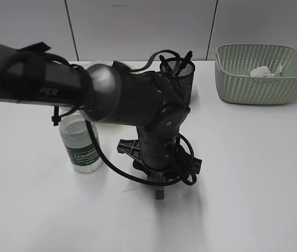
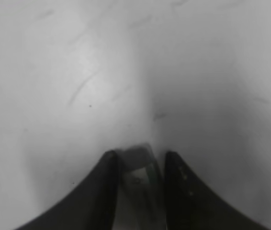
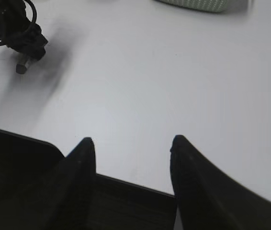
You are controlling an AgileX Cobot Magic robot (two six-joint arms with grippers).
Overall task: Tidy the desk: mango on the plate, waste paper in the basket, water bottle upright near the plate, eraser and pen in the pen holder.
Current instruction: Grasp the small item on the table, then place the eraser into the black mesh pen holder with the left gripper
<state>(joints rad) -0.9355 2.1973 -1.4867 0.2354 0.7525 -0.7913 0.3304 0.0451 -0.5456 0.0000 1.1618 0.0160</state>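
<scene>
Reaching down mid-desk, left gripper (image 2: 138,163) closing its fingers around eraser (image 2: 138,167), just over the desk (image 1: 253,178). Idling with jaws apart and empty, right gripper (image 3: 131,143). Sitting in basket (image 1: 243,84), waste paper (image 1: 260,72). Holding dark pens, pen holder (image 1: 186,73). Standing upright, water bottle (image 1: 81,143).

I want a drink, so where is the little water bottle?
In the exterior view the water bottle stands upright on the left of the desk, partly behind the left arm and left of the pen holder.
</scene>
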